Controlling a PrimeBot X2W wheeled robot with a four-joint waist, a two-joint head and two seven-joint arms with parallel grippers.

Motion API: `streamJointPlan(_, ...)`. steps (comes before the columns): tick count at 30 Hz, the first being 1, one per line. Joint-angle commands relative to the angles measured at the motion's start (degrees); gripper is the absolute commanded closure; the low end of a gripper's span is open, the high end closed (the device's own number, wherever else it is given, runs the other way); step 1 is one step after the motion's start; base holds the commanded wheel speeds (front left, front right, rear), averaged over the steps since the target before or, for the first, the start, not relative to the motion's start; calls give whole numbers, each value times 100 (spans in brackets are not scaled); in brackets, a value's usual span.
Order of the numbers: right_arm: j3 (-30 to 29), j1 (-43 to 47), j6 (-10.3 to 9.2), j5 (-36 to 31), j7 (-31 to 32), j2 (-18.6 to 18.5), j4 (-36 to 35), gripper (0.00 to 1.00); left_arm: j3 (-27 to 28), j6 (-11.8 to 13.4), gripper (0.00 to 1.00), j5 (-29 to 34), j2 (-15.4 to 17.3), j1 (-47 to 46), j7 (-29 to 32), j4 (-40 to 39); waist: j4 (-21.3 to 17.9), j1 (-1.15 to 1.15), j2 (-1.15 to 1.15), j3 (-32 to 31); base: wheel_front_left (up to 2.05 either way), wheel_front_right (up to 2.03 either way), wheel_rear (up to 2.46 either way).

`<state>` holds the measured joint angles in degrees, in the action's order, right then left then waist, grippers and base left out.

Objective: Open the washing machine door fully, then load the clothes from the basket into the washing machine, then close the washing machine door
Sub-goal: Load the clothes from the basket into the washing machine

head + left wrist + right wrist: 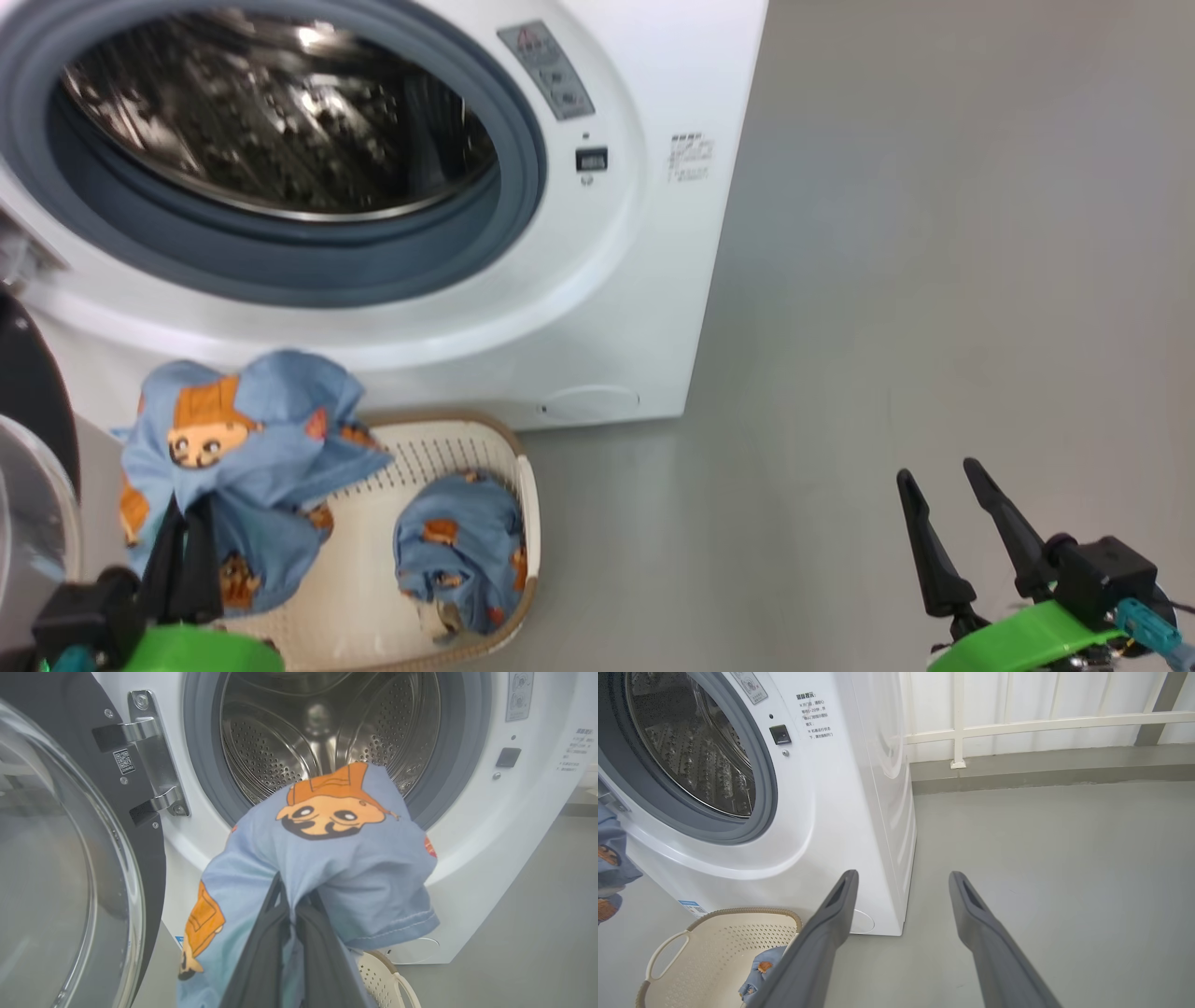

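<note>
The washing machine (pixel 607 308) (pixel 509 849) (pixel 831 826) stands with its steel drum (pixel 280 121) exposed. Its door (pixel 70 868) (pixel 28 439) hangs swung out at the left, glass bowl facing me. My left gripper (pixel 184 511) (pixel 294 896) is shut on a bundle of the blue printed clothes (pixel 243 439) (pixel 327 858), lifted above the basket (pixel 527 485) (pixel 714 933) and just below the drum's opening. A second bundle (pixel 457 551) (pixel 759 975) lies in the basket. My right gripper (pixel 943 481) (pixel 901 882) hovers open over the floor at the right, holding nothing.
Grey floor (pixel 934 280) stretches to the right of the machine. A white wall with rails (pixel 1041 718) stands behind, in the right wrist view. The door's hinge bracket (pixel 154 751) sits at the left of the opening.
</note>
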<state>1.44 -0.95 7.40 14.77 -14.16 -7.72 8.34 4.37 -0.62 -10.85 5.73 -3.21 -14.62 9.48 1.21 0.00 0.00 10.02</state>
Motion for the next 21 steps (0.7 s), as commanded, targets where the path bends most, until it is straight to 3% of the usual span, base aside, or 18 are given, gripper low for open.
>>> streamJointPlan(1,112,78,9,10,2,-49,-176,0,237,39,100,39,66,54,-38,-234,-41,0,0,-373,0,0,0)
streamJointPlan(21,34,452,9,-28,237,-19,-566,0,427,131,100,70,-99,964,-38,-722,20,0,0,-995,0,0,0)
